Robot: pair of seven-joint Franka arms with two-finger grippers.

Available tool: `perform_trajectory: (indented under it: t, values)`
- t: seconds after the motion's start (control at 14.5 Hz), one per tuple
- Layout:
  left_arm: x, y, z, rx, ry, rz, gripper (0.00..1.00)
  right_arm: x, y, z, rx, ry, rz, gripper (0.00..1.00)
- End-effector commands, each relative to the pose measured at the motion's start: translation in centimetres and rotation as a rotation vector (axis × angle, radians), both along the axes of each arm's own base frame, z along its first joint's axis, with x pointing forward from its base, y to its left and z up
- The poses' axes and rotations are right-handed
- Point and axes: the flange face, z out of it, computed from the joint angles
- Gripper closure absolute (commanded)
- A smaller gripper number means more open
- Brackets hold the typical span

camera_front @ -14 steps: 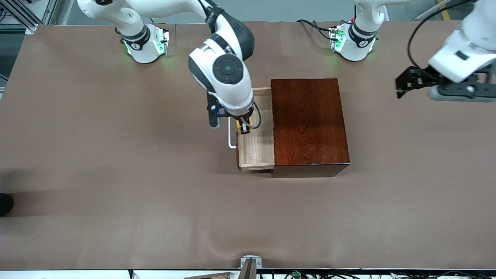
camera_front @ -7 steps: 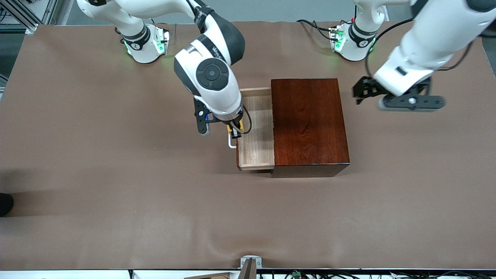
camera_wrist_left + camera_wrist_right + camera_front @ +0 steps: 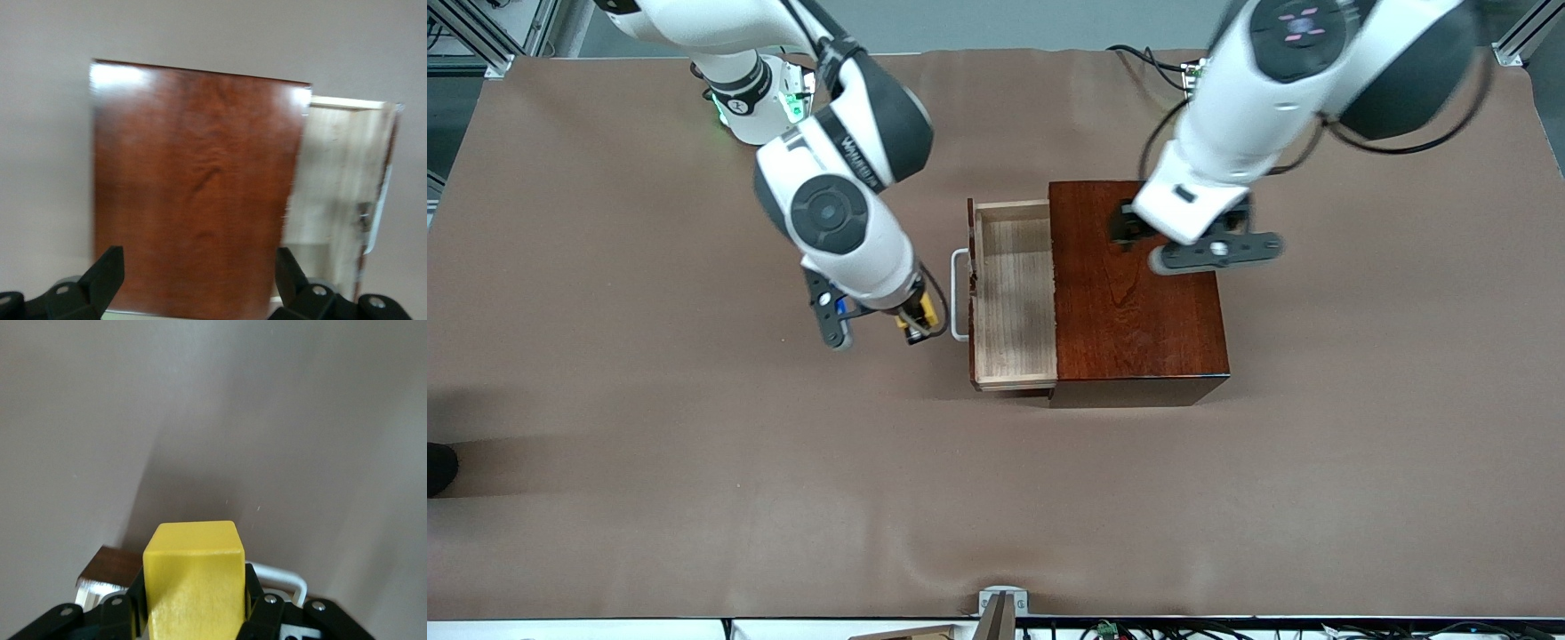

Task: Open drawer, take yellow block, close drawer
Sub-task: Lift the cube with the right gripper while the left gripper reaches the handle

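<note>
Right gripper (image 3: 914, 331), pinching yellow block (image 3: 193, 583), has moved clear of the open drawer (image 3: 1014, 293). Left gripper (image 3: 200, 283), spread, now over box (image 3: 1134, 284) at frame centre; closing remains.

Light: bright, even, from overhead.
Shadows: soft on the worktop (image 3: 694, 462).
Glare: on the box (image 3: 193, 180) corners.
Blur: left arm (image 3: 1254, 98), left wrist view.
</note>
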Motion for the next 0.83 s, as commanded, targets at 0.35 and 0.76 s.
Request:
perform_trajectory:
  t: [0.35, 0.76]
  values:
    - [-0.7, -13.7, -5.6, -0.108, -0.039, 0.312, 0.0, 2.5, -10.7, -0.7, 0.048, 0.089, 0.273, 1.0]
    - [-2.4, -21.1, -11.1, -0.133, -0.155, 0.523, 0.0, 2.6, -17.1, -3.4, 0.079, 0.103, 0.421, 1.0]
